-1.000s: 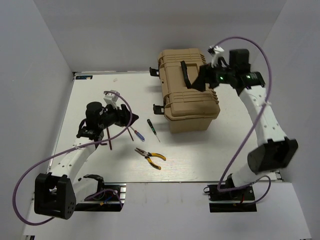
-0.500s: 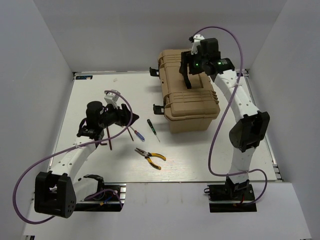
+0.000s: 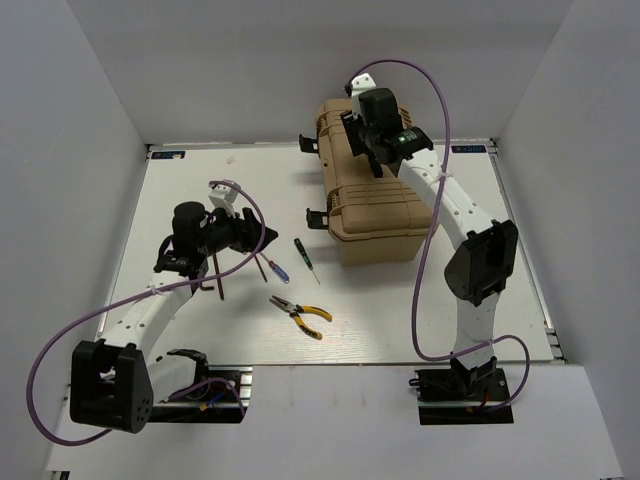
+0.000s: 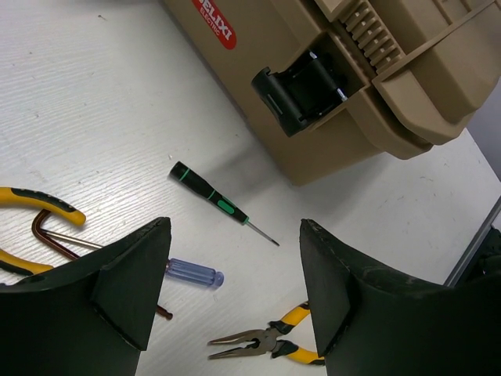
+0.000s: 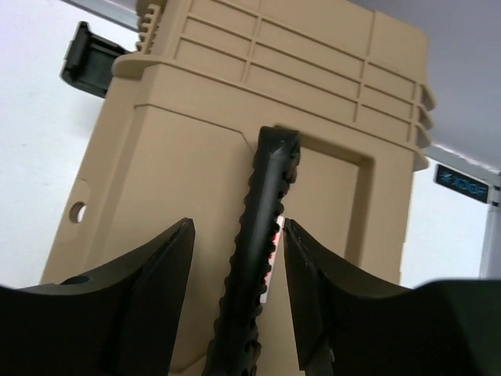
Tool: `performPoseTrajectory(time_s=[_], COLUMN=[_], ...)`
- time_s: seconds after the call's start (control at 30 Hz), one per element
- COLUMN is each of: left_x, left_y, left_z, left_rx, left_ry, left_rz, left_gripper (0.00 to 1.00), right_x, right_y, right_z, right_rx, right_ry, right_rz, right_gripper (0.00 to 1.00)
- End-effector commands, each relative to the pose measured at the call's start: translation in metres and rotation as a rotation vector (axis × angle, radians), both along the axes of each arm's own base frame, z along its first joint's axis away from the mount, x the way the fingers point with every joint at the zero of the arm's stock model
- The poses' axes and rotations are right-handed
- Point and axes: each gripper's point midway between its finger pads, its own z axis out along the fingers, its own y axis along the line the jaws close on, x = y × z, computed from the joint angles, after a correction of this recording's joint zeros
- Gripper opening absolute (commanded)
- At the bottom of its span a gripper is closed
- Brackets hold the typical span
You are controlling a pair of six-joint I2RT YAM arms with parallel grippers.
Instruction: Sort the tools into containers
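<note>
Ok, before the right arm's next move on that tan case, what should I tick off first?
1. Right end effector open, case handle between its fingers: ok.
2. Handle gripped: not ok, the fingers are not closed on it.
3. Tan case lid open for tools: not ok, it is shut.
4. Black latch released: cannot tell.
5. Left end effector open and empty: ok.
6. Green/black screwdriver and pliers lying apart from the case: ok.
</note>
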Motion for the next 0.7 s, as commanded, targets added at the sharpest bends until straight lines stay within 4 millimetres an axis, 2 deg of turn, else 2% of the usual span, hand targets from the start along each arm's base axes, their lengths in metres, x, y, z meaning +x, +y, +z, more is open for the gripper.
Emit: performPoseTrajectory(time_s=[0.0,0.37,0.4,0.43,0.53,0.57,0.6,0.67], left_x=[0.000,-0.003,-0.003,-0.003,-0.005,-0.005,-0.006,-0.005], left_y=[-0.001,-0.004,-0.004,-0.004,-0.004,-0.004,-0.007,-0.008], left_z=[0.024,0.030,0.030,0.030,0.026,0.026,0.026,0.028], left_rx=[-0.022,-0.025,-0.025,-0.025,-0.024,-0.024,-0.024,-0.040], left_ry=[-0.063,-0.081,-0.081,-0.081,-0.072,-0.072,-0.072,-0.070], left_rz=[-0.014,-0.023,-0.023,-0.023,-0.023,-0.023,-0.032,-0.027], left_gripper=[0.77,0.77,0.77,0.77,0.77,0.76,0.76,0.74], right_x=[0.013,0.009,0.008,0.007,0.004,0.004,0.004,0.003], right_y=[-0.015,-0.015,-0.012,-0.013,-0.008,-0.009,-0.010,-0.013], right_z=[0.011,-0.010,-0.015,-0.016,-0.016,-0.017,-0.016,-0.008], right_rx=[-0.080,-0.106,-0.108,-0.107,-0.087,-0.084,-0.082,-0.067], right_ry=[-0.092,-0.041,-0.029,-0.020,-0.007,-0.002,-0.003,-0.012], right_rz=[-0.079,-0.082,-0.073,-0.065,-0.054,-0.055,-0.059,-0.070], right_gripper=[0.55,0.55,0.52,0.43,0.25,0.08,0.00,0.00])
